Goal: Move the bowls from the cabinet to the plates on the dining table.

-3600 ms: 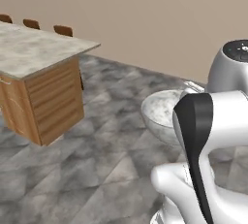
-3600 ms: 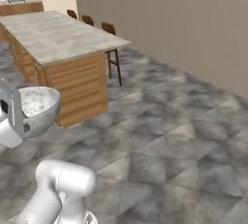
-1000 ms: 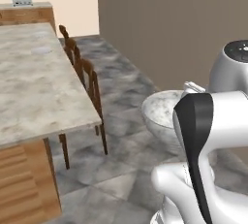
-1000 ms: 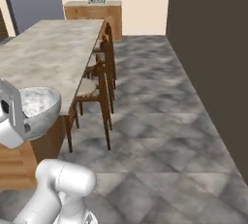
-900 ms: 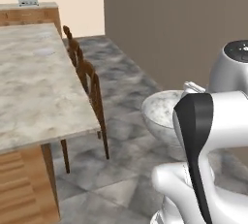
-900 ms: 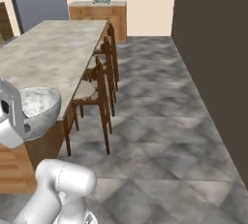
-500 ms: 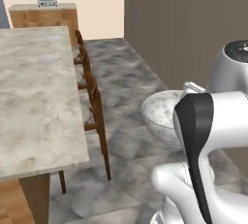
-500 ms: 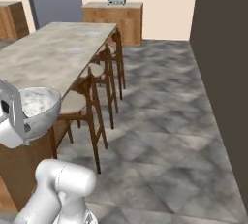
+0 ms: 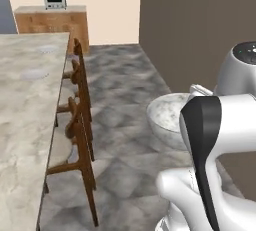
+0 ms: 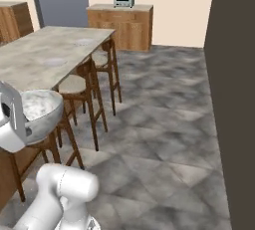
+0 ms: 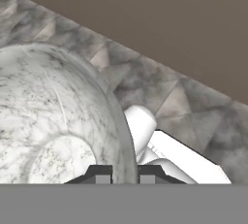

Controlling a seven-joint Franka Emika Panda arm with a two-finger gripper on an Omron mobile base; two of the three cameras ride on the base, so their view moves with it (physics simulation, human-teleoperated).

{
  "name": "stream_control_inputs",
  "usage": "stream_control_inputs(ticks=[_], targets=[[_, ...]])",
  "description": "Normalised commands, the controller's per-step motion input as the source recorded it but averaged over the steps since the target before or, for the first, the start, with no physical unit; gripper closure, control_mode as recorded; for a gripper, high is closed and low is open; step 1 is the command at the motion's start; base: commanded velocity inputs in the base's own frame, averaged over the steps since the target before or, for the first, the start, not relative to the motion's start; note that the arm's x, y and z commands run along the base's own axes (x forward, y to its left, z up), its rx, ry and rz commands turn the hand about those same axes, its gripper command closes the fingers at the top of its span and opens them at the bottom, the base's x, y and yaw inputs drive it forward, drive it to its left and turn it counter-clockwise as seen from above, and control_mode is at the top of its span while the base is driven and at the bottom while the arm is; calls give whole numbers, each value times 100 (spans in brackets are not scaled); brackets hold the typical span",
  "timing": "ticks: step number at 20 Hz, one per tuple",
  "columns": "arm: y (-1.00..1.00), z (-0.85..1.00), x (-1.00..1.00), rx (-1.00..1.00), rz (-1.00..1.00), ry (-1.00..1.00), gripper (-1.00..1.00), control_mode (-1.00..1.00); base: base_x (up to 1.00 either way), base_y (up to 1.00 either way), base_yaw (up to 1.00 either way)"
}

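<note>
Bowl first: the deep round pale grey-white marbled bowl [image 11: 53, 126] is pinched by its rim in our gripper [image 11: 125, 173], one dark fingertip inside the wall, one outside, jaws narrow on it. We see the same bowl in the left base view, carried clear above the grey stone floor [image 9: 125, 105]. From the bowl, at about ten o'clock in that view, the long beige-grey marbled worktop [image 9: 25, 120] stretches away with dark wooden stools [image 9: 75, 125] tucked along its near edge. Two thin flat round pale grey plates [image 9: 35, 74] lie toward its far end, well apart from the bowl. Beyond, at about half past ten, a small grey appliance [image 9: 55, 0] sits on a low wooden cabinet [image 9: 50, 25].
</note>
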Motion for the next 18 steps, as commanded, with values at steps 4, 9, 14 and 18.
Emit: stream_control_inputs(ticks=[4,9,14,18], targets=[[0,0,0,0,0,0,100,100,100,-71,16],[0,0,0,0,0,0,100,100,100,-68,15],[0,0,0,0,0,0,100,100,100,-62,16],[0,0,0,0,0,0,100,100,100,-56,19]])
